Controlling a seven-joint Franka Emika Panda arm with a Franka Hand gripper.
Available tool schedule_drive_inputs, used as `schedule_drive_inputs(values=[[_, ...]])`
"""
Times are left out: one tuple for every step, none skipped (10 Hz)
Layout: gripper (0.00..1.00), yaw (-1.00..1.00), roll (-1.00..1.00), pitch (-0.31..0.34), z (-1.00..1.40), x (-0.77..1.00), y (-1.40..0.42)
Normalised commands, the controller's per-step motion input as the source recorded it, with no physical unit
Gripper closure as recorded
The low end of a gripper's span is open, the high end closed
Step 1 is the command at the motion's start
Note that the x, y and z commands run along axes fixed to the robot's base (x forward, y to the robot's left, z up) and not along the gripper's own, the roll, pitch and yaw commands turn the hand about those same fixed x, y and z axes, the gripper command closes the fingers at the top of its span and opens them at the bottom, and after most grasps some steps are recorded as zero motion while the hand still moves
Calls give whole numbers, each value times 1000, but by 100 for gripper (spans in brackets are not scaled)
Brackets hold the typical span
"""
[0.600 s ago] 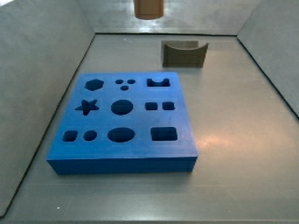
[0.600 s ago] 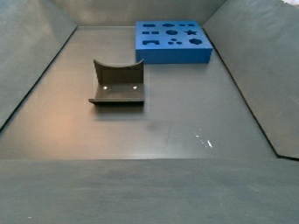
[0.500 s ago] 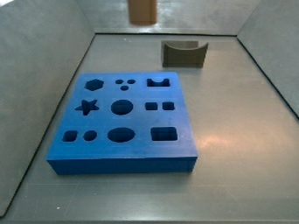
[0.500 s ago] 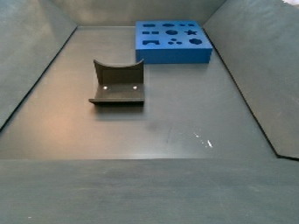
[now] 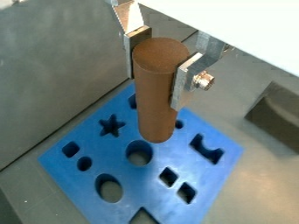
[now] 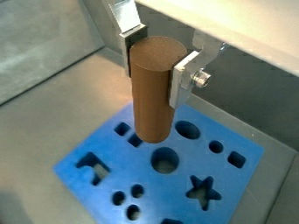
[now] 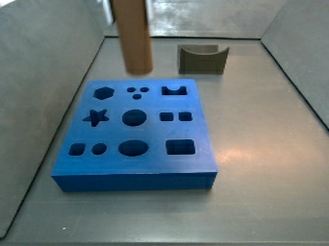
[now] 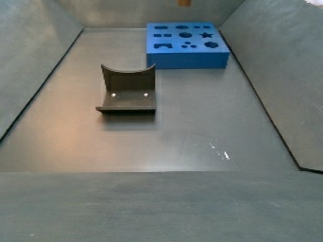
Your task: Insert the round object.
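Note:
The gripper [image 5: 158, 70] is shut on the round object [image 5: 156, 87], a tall smooth brown wooden peg held upright between the silver fingers [image 5: 184, 83]. It also shows gripped in a wrist view [image 6: 153, 87]. The peg hangs above the blue block [image 5: 198, 171], whose top has several shaped holes. Its lower end is close to the round hole [image 5: 140, 155] in both wrist views [image 6: 165, 160]. In a side view the peg [image 7: 130, 36] hangs over the block, in line with the round hole [image 7: 134, 117]. The gripper itself is above that frame.
A dark olive block with a curved notch [image 7: 203, 58] stands on the floor beyond the blue block; it also shows in a side view [image 8: 127, 90]. Grey walls enclose the floor. The blue block [image 8: 187, 47] sits near one wall.
The peg has come down and moved left in the side view, from high near the far wall to above the blue block.

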Motion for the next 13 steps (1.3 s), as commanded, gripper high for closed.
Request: schedule_drive_inputs(values=[[100, -9, 141, -84, -1000, 0, -217], [100, 0, 76, 0, -1000, 0, 0], [100, 0, 3, 0, -977, 0, 0], [100, -31, -79, 0, -743, -11, 57], [100, -23, -114, 0, -471, 0, 0], [100, -11, -76, 0, -391, 0, 0], [100, 0, -17, 0, -314, 0, 0], [100, 0, -11, 0, -286, 0, 0], [100, 0, 0, 13, -263, 0, 51], [100, 0, 0, 34, -194, 0, 83], [100, 0, 0, 7, -249, 0, 9], [100, -29, 0, 0, -369, 106, 0], [100, -51, 0, 20, -460, 311, 0]])
